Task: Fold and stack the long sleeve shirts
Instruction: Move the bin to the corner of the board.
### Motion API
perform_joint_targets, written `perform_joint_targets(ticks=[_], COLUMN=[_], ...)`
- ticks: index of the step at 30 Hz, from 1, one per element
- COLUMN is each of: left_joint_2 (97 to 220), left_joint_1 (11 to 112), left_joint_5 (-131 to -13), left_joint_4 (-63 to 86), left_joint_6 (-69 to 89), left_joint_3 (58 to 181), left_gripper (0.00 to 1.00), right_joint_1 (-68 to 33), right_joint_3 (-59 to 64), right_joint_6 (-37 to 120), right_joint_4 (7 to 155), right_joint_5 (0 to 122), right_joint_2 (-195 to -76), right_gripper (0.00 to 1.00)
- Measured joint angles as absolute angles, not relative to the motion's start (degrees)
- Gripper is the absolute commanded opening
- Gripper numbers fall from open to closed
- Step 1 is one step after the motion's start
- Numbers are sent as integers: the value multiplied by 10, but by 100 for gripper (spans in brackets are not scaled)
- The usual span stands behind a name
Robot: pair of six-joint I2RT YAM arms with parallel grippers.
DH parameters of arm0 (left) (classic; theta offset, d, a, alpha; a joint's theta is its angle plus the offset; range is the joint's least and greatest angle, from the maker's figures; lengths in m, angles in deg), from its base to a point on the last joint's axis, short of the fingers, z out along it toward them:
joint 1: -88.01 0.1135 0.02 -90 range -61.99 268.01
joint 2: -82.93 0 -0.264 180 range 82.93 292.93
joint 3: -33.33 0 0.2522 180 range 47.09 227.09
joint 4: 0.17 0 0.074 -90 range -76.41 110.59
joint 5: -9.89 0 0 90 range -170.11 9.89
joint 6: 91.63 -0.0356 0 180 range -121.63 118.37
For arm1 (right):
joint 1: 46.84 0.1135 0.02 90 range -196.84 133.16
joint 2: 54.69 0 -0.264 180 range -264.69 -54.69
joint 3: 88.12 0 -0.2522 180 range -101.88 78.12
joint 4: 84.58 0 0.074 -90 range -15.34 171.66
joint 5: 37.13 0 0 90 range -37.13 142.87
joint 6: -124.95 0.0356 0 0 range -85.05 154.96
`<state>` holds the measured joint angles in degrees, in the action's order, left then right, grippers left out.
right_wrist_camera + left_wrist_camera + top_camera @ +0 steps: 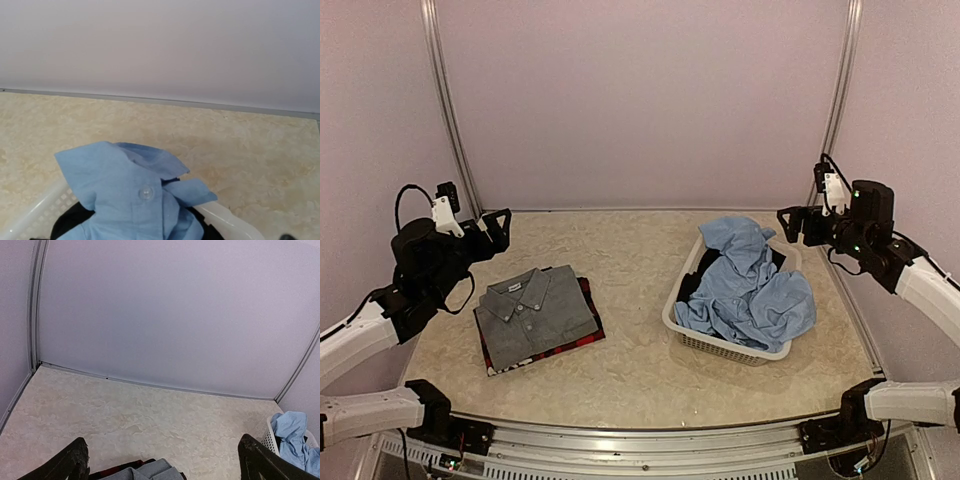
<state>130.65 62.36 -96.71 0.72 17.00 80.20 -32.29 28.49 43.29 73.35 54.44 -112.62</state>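
Jaws stand wide apart and empty on both arms: the left gripper hangs over the left side of the table and the right gripper over its right side, though the right wrist view barely shows its own fingers. Nearest the arm bases, a grey shirt lies folded flat, collar up and buttoned. It rests on a folded red-and-black plaid shirt whose edges peek out along the front and right. Well apart to the right, a white mesh basket holds a crumpled light blue shirt spilling over the rim, with something dark, possibly more cloth, beneath it. The stack sits just in front of and below the left gripper. The blue shirt's raised collar lies near and below the right gripper. Neither gripper touches cloth.
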Motion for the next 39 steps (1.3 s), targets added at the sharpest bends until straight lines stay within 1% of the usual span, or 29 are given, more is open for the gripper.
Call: perform_joint_targets(ticks=[16,19,23,26,28,30,32,39], left_joint_2=[1313,1313,1316,1326,1336,1347,1356,1374], left_joint_1=[606,601,595,593,592,589,585,576], left_joint_5=[-971,-971,-970,-968,-964,-960,-955,-946], left_joint_4=[0,0,0,-1,-1,-1,-1,-10], left_joint_6=[172,175,180,187,191,193,196,200], left_joint_3=[802,802,802,802,802,802,802,802], left_gripper=[99,99,99,99,99,99,99,99], right_joint_1=[-320,-320,-320,-331,-348,-371,-387,-400], right_joint_3=[280,264,246,258,274,288,298,317], right_joint_6=[448,470,502,524,535,546,556,571], right_joint_4=[703,673,639,628,628,628,634,668], right_joint_5=[546,523,474,470,485,498,514,563], right_joint_2=[-1121,-1130,-1178,-1220,-1239,-1257,-1271,-1319], right_gripper=[99,100,99,94,88,85,79,65])
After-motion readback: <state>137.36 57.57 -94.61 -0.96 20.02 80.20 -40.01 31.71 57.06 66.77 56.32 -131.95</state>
